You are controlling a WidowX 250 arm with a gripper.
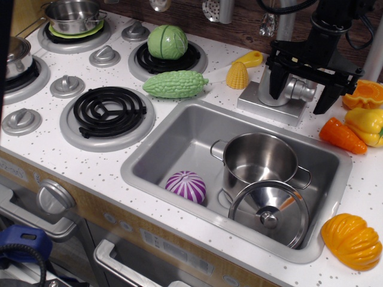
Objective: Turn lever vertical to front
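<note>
The lever (pixel 301 91) is a short matte-silver stub with a rounded end, sticking out to the right and slightly forward from the silver faucet body (pixel 276 89) behind the sink. My black gripper (pixel 301 94) hangs open over the faucet, pointing down. Its left finger (pixel 277 81) stands in front of the faucet body and its right finger (pixel 327 95) is to the right of the lever, so the lever lies between the two fingers. I cannot tell whether a finger touches the lever.
The grey sink (pixel 179 137) holds a steel pot (pixel 258 156), its lid (pixel 269 212) and a purple onion (pixel 186 185). A carrot (pixel 341 136), yellow pepper (pixel 366 124) and orange pumpkin slice (pixel 365 92) lie right of the faucet. Corn (pixel 237 75), a green gourd (pixel 175 84), a cabbage (pixel 167 42) and stove burners sit to the left.
</note>
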